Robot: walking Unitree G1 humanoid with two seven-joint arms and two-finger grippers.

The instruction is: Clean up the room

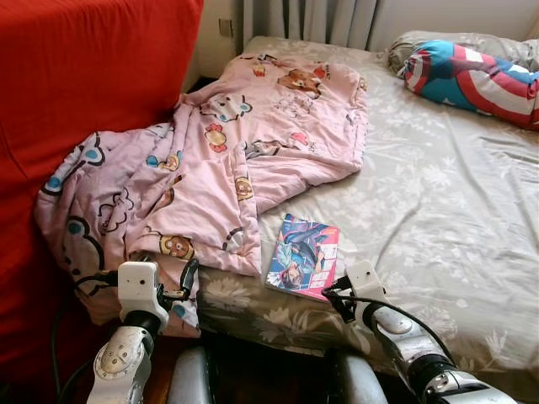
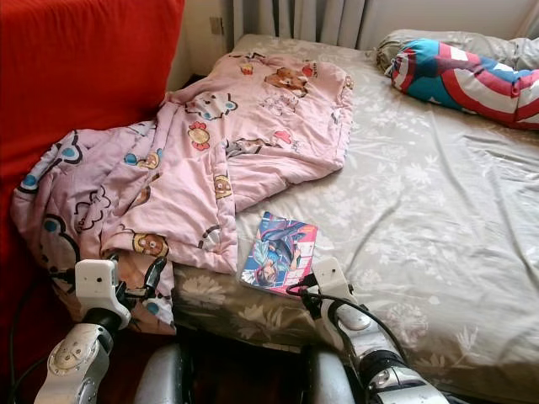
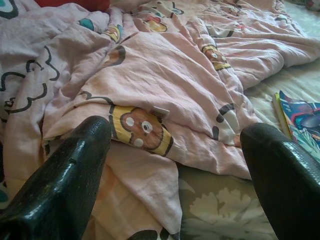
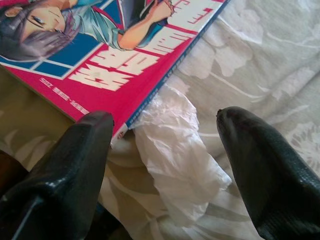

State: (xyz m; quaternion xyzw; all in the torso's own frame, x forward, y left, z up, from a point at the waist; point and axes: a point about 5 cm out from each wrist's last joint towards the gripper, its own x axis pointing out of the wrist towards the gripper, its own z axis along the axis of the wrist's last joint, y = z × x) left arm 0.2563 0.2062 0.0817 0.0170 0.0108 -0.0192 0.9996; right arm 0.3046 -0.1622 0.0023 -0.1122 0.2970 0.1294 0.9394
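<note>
A pink cartoon-print blanket (image 1: pixel 227 160) lies crumpled over the bed's left side and hangs off the front corner. A comic book (image 1: pixel 303 255) rests flat near the bed's front edge. A crumpled white tissue (image 4: pixel 175 150) sits against the book's (image 4: pixel 100 45) corner. My right gripper (image 4: pixel 165 117) is open, its fingers straddling the tissue and the book's corner, low at the bed edge (image 1: pixel 337 288). My left gripper (image 3: pixel 177 129) is open too, facing the blanket's (image 3: pixel 165 75) hanging hem with a bear print just ahead, at the bed's front left corner (image 1: pixel 164 278).
The bed has a grey floral sheet (image 1: pixel 438 210). A red, white and blue shield-pattern pillow (image 1: pixel 476 77) lies at the far right by the head. A tall red upholstered piece (image 1: pixel 84 76) stands close on the left. Curtains (image 1: pixel 312 17) hang behind.
</note>
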